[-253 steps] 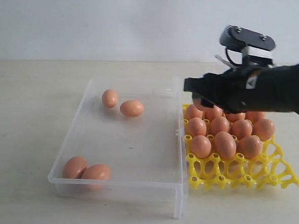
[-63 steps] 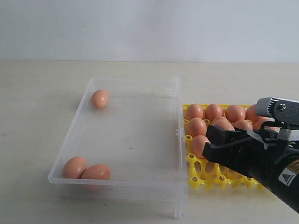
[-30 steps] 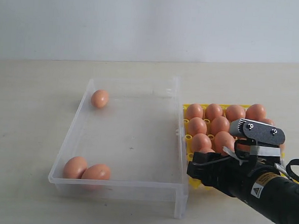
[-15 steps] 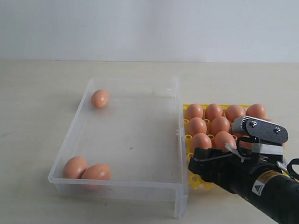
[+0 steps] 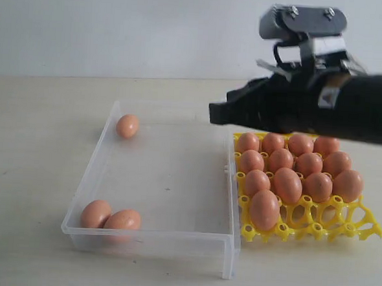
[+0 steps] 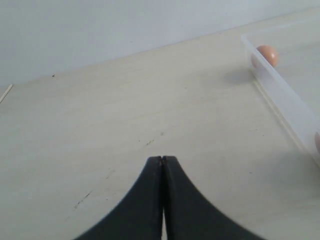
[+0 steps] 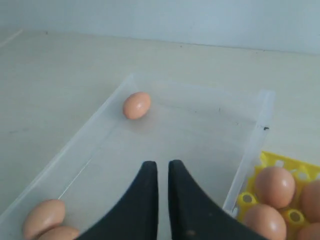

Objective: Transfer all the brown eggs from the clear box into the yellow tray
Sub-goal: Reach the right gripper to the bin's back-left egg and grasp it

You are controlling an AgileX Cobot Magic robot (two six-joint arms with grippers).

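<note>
Over the far end of the yellow tray [image 5: 361,226], the right tool [image 5: 213,113] is hanging in the air in the exterior view, its dark tip pointing toward the clear box [image 5: 84,195]. Thirteen brown eggs [image 5: 287,185], smooth, matte and light reddish-brown, are sitting in the tray's cups: three rows of four and a single one [image 5: 265,210] at the front left, with bare cups beside it. Three more are lying in the transparent box, which is standing just beside the tray on the pale surface [image 5: 37,108]: a lone egg [image 5: 128,125] against the far left wall and a touching pair [image 5: 108,217] in the near left corner.

Seen from the left wrist, the left tool [image 6: 162,159] is hovering over bare surface [image 6: 125,100], its black fingers pressed together and holding nothing. One egg [image 6: 267,54] is showing through the box's wall [image 6: 280,95] off to the side.

Seen from the right wrist, the right tool [image 7: 162,165] is looking down into the box [image 7: 250,150], its fingers all but closed with only a thin slit between them, gripping nothing. The lone egg [image 7: 136,105] is resting by a side wall, the pair [image 7: 45,217] is peeking in at a corner, and filled yellow cups [image 7: 280,162] are lining the box's other side.
</note>
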